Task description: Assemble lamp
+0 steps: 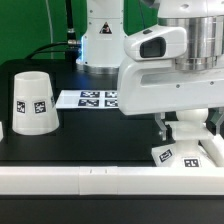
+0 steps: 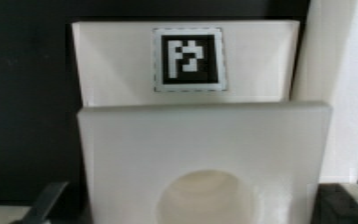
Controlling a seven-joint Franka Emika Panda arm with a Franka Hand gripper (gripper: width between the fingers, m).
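The lamp base [image 1: 180,156], a flat white stepped square with tags, lies at the exterior view's right, close to the front rail. My gripper [image 1: 186,134] hangs right over it, jaws spread wide, one finger on each side. A white rounded part, seemingly the bulb [image 1: 188,129], sits on the base between the fingers. In the wrist view the base [image 2: 188,120] fills the frame with one tag, a rounded oval shape [image 2: 220,200] shows near my gripper [image 2: 201,206], and the dark fingertips [image 2: 44,206] sit at the base's side edges. The tapered shade [image 1: 35,103] stands apart at the exterior view's left.
The marker board [image 1: 95,98] lies flat on the black table behind the middle. A white rail [image 1: 80,180] runs along the front edge. The robot's white body [image 1: 100,35] stands at the back, with a black cable to its side.
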